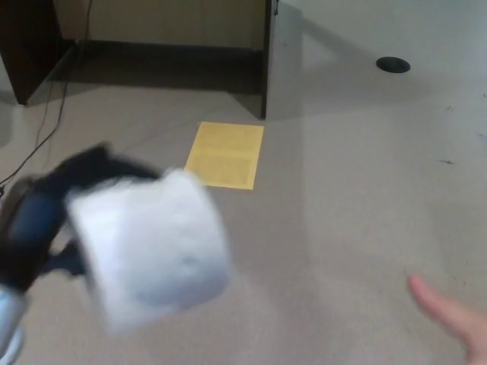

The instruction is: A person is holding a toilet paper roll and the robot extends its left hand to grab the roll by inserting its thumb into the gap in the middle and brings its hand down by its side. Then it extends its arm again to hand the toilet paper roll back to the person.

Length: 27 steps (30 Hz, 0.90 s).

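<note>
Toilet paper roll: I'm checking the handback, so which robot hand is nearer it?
Left. The left hand holds the toilet paper roll, blurred in motion; the right hand isn't in view.

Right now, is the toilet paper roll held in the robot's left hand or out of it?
Held: the left hand is wrapped behind the toilet paper roll, in the air above the floor.

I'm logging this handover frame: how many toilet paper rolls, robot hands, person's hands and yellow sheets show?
toilet paper roll: 1
left hand (robot's): 1
person's hand: 1
yellow sheet: 1
Total: 4
</note>
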{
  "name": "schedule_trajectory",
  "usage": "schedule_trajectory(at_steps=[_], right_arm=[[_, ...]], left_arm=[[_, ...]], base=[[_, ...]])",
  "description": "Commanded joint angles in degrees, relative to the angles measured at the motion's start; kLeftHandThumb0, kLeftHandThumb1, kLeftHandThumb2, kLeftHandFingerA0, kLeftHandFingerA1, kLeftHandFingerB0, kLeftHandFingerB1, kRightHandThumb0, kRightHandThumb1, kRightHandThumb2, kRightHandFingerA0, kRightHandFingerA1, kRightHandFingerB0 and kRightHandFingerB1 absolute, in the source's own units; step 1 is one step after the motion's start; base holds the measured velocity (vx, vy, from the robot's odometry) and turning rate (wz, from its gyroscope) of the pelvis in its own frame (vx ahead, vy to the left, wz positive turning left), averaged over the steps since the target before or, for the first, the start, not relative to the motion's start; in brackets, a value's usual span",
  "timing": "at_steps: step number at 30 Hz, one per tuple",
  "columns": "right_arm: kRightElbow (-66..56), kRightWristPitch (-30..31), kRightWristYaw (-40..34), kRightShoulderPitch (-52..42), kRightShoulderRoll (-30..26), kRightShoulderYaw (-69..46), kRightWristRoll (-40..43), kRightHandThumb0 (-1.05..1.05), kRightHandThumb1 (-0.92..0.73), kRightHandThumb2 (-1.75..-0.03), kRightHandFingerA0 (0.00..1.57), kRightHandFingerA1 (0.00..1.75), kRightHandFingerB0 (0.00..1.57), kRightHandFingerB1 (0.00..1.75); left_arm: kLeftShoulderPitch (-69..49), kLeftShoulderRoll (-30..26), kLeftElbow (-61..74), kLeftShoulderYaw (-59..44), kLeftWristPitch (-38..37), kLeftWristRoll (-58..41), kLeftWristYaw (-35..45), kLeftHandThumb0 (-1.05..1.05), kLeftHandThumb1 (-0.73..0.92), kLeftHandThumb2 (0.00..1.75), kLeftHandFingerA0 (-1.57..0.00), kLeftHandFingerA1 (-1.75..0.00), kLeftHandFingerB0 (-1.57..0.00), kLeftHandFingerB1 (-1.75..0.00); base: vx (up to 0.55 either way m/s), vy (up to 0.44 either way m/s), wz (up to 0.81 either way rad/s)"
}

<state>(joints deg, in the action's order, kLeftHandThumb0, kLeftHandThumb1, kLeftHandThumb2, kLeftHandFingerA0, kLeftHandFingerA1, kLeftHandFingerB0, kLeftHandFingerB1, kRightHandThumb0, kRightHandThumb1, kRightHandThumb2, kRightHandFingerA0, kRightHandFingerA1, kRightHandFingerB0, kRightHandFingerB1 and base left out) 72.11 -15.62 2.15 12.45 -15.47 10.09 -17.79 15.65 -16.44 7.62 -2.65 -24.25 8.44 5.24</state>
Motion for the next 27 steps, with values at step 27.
schedule_trajectory(at_steps=[27], right_arm=[[0.7,2.0,0.8,2.9,1.9,1.0,-0.3,-0.37,-0.65,-0.6,0.73,0.57,0.58,0.43]], left_arm=[[25.7,26.3,18.4,35.9,31.4,24.1,7.4,-0.24,0.67,0.6,-0.93,-1.55,-0.92,-0.77]], base=[[0.0,0.0,0.0]])
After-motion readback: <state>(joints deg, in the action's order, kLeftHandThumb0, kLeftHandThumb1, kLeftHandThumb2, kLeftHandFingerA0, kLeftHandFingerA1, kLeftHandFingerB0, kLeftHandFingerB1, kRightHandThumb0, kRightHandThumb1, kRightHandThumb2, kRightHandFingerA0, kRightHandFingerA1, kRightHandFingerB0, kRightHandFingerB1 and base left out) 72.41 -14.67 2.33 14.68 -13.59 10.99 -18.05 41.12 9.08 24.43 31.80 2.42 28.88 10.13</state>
